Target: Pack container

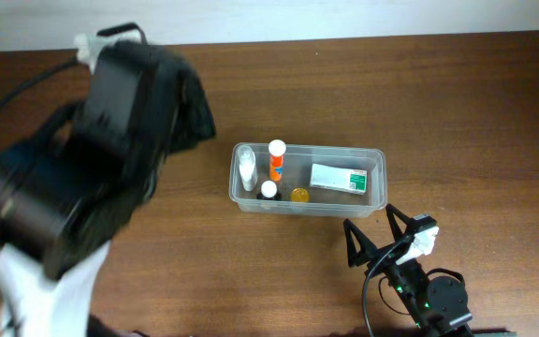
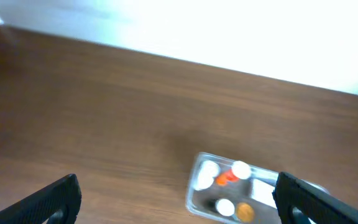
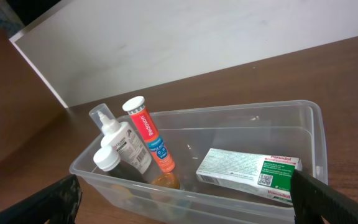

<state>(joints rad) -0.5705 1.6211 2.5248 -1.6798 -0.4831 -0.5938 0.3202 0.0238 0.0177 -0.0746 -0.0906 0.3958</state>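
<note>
Find the container [image 1: 374,157] flat on the table [image 1: 457,84], about mid-table, with a long side turned to the right gripper [image 1: 371,227]. Treat it as light, thin-walled and probably springy. Being clear, smooth plastic, likely slippery on the flats and apt to bow or skid if squeezed mid-wall. Better to pinch the rim at a short end or near a rounded corner, probably stiffest there, or simply push against a wall. Avoid tipping it by one edge with loose goods aboard. Inside, toward its left end, see a clear spray bottle [image 1: 247,168] and an orange tube [image 1: 276,159] with a white cap, both standing tilted, plus a small white-capped bottle [image 1: 269,190] nearer the near wall. Just beside those, note a small amber item [image 1: 299,195], too indistinct to name. Toward its right end, see a white-and-green box [image 1: 338,178] lying flat. Note the right gripper spread wide and empty, just off the container's near long side, not touching. Note the left gripper [image 2: 176,186] likewise spread wide, holding nothing, well apart from the container.
</note>
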